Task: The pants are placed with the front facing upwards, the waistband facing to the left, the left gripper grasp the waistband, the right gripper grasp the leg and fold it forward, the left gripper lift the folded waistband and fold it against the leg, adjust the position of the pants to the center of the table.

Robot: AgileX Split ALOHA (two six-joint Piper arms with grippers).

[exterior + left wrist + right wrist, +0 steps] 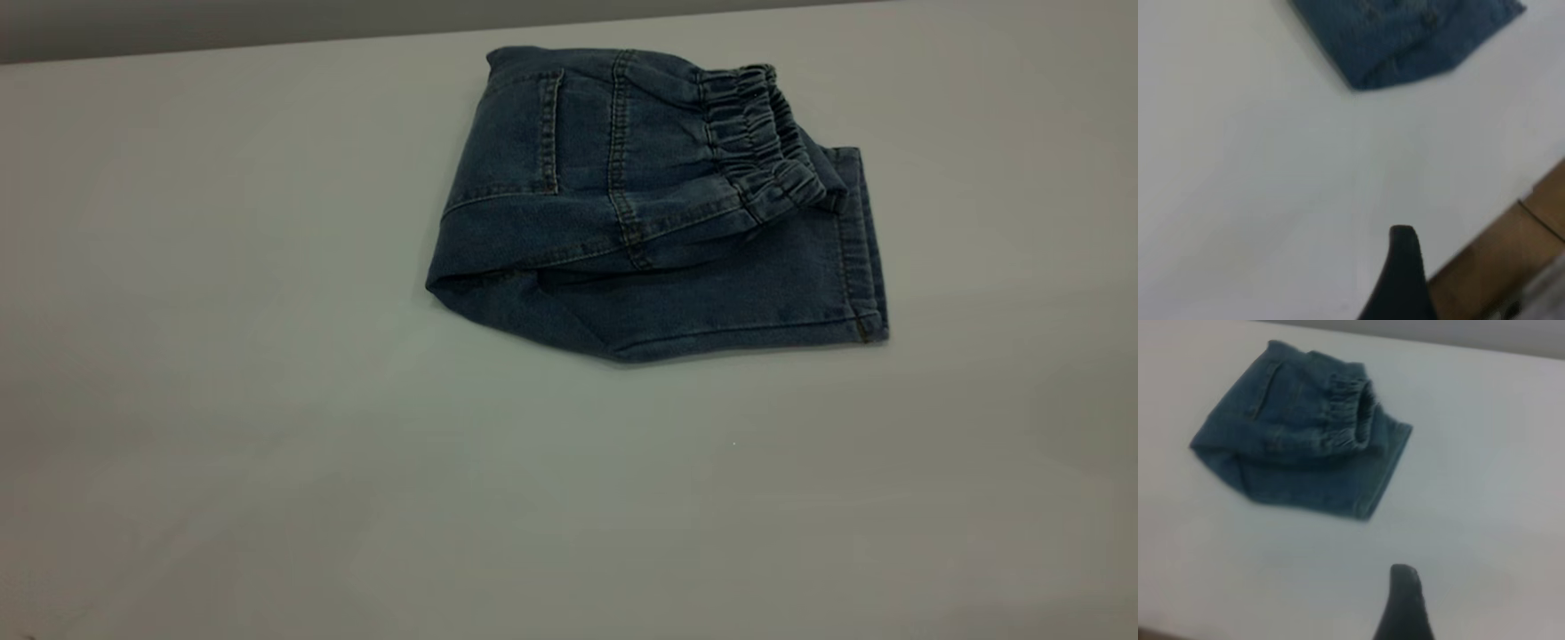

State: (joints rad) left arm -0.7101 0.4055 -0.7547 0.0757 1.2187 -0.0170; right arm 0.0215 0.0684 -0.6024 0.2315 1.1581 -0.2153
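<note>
The left gripper (1403,267) shows only in its own wrist view, as a single dark fingertip above bare tabletop (222,400) near the table's edge, well apart from the pants; whether its fingers are spread or pressed together cannot be told from that one tip. It holds nothing.

Moving right across the exterior view, the pants (649,213) lie folded into a compact bundle on the far half of the tabletop, a little right of the middle. The fold edge forms the bundle's left end, low and rounded. A back patch pocket (524,133) faces up on the top layer, outlined in tan stitching. The bundle's long axis runs left to right across the tabletop. The waistband (760,138), puckered and darker, lies on top toward the right end, running roughly front to back, so the waist now points right. Beneath it the leg hem (867,249) sticks out a little farther right, its edge flat on the surface.

The right gripper (1405,603) likewise shows as one dark fingertip in its own wrist view, over bare tabletop, apart from the pants and clasping nothing; the state of its fingers cannot be told.
</note>
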